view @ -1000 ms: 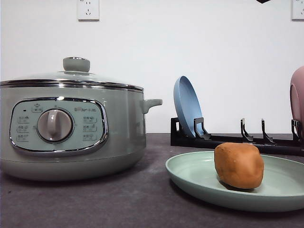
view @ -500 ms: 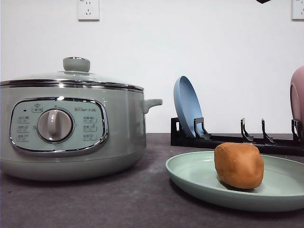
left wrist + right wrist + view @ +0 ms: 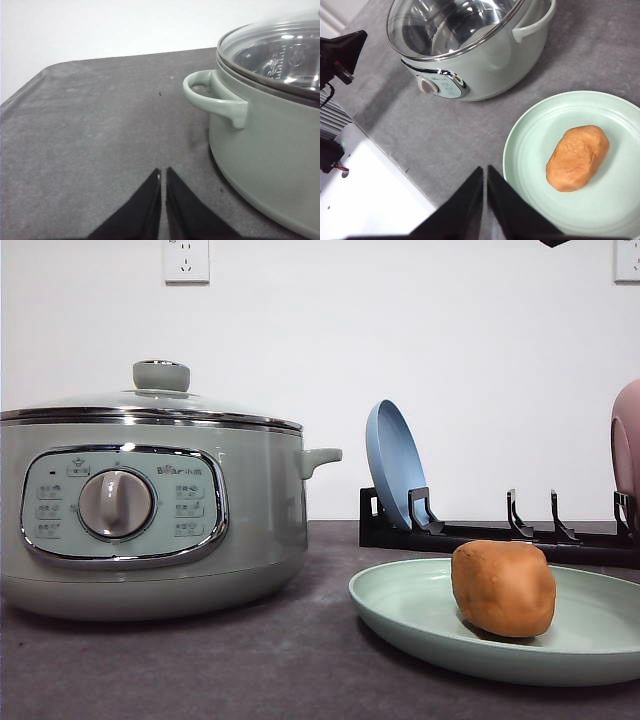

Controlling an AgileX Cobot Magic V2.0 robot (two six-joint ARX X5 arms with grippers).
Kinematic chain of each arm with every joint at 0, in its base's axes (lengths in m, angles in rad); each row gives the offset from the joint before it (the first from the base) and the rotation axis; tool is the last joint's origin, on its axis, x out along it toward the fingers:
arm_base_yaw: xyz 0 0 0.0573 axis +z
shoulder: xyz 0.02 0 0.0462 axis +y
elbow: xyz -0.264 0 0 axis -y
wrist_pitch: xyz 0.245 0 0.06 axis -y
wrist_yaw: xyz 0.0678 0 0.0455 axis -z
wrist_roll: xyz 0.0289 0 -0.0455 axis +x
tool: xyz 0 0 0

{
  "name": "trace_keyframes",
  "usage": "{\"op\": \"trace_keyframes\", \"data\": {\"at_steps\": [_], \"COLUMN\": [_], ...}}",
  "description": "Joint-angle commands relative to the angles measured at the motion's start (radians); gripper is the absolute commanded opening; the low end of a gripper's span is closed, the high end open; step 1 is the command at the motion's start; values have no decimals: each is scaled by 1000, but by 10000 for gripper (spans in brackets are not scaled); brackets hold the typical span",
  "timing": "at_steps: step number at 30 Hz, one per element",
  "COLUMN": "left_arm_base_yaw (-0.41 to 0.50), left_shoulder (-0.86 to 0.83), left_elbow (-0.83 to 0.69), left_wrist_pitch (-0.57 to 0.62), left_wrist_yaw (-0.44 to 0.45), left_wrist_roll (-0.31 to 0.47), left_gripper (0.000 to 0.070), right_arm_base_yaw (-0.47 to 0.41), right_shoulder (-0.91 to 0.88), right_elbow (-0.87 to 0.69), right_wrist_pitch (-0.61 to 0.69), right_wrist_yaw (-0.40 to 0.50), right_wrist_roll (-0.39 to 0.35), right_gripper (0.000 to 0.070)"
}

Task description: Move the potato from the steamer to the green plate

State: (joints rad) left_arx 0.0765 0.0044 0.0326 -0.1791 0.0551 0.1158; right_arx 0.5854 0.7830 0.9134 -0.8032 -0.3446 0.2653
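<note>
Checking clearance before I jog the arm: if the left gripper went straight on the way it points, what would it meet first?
Probably nothing: the left gripper points over bare table, passing beside the steamer; depth is unclear.

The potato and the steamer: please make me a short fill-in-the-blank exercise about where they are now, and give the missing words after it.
1. The potato lies on the ____ plate.
2. The steamer has its glass lid ____.
3. In the black rack behind, a ____ plate stands on edge.
4. The right gripper has its fingers ____.

Missing words: green; on; blue; shut
</note>
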Motion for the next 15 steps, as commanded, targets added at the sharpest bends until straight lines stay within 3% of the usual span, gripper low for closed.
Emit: {"op": "trace_keyframes", "data": {"at_steps": [1, 4, 9, 15], "left_arm_base_yaw": [4, 4, 4, 4], "left_shoulder": [-2, -2, -2, -1], "left_elbow": [-21, -21, -21, -21], "left_wrist_pitch": [-8, -8, -8, -8], "left_wrist_yaw": [0, 0, 0, 0], "left_wrist_roll": [-5, -5, -5, -5], "left_gripper": [10, 10, 10, 10], "right_arm_base_yaw": [7, 7, -41, -245], "right_shoulder": [5, 5, -22, -135], "right_elbow": [13, 13, 8, -43], "right_wrist_pitch": [11, 13, 77, 260], "right_wrist_yaw": [1, 5, 45, 56], "right_wrist_roll": [-11, -18, -113, -161], "right_gripper": [0, 0, 0, 0]}}
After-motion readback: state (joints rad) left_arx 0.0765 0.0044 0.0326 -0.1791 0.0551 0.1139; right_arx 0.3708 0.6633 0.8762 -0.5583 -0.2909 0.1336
